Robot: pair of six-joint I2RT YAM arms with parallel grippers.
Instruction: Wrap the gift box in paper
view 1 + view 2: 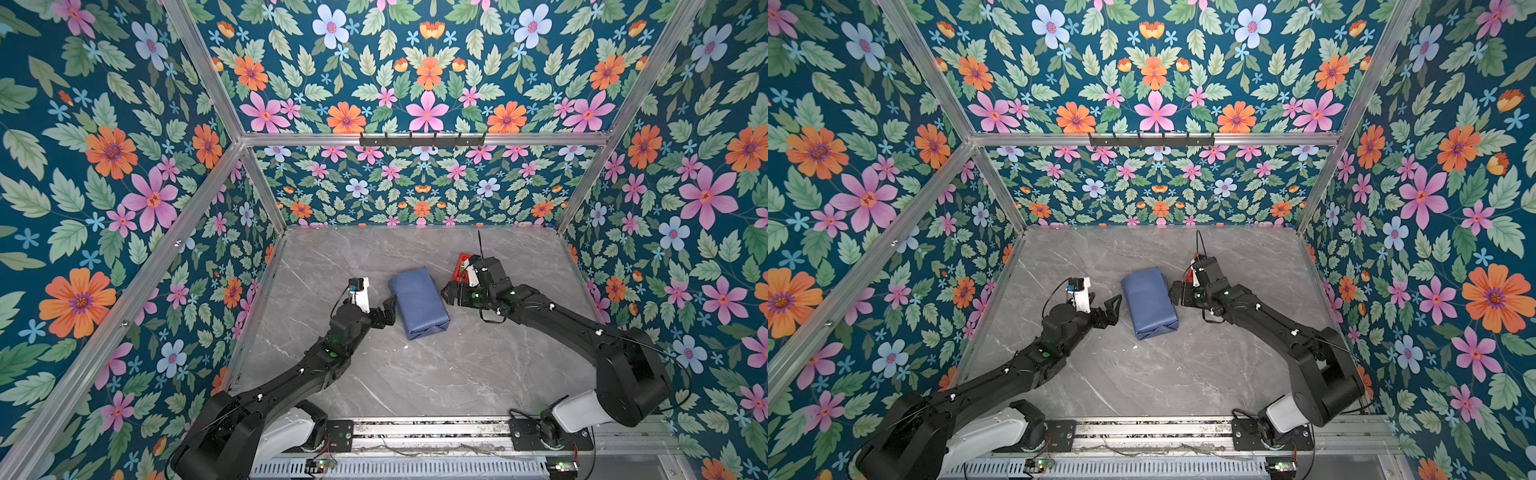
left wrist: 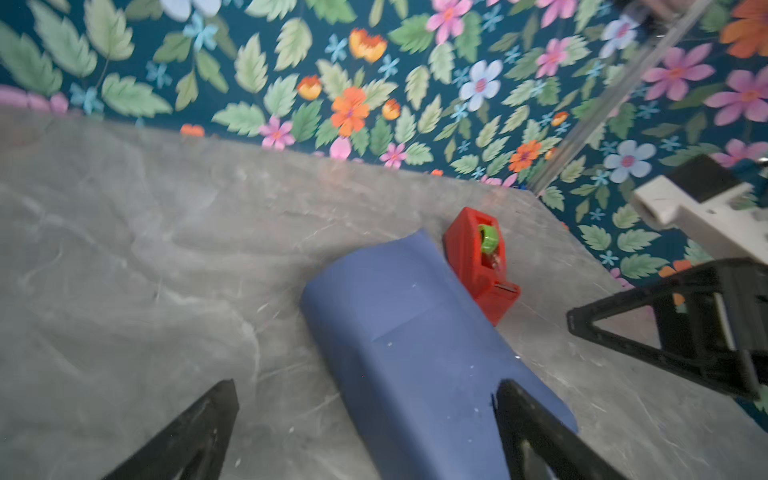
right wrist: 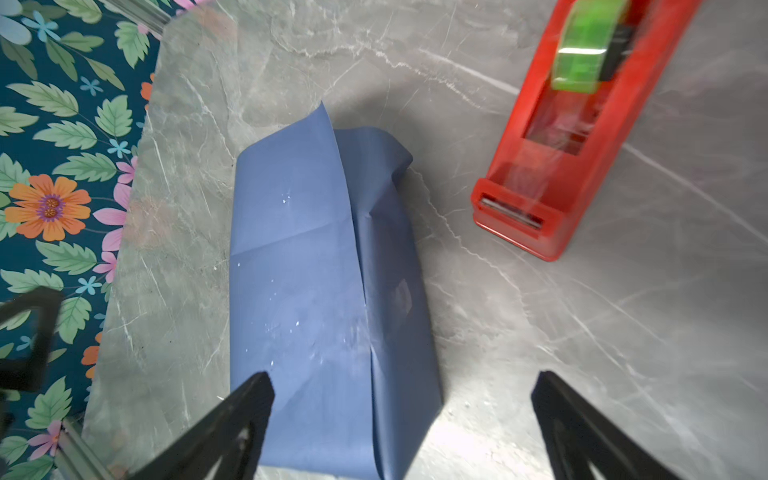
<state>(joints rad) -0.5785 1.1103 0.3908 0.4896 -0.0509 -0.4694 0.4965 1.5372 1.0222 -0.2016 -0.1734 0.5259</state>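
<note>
Paper hides the box; my left pincer and right pincer flank it, both spread. End by the dispenser looks loose; next I should fold it.

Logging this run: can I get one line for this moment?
paper: wrapped up, on table | left gripper: open, beside paper | right gripper: open, beside paper | dispenser: right of paper

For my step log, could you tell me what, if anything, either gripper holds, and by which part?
Nothing is held: the left gripper and right gripper both stand open, either side of the paper.
</note>
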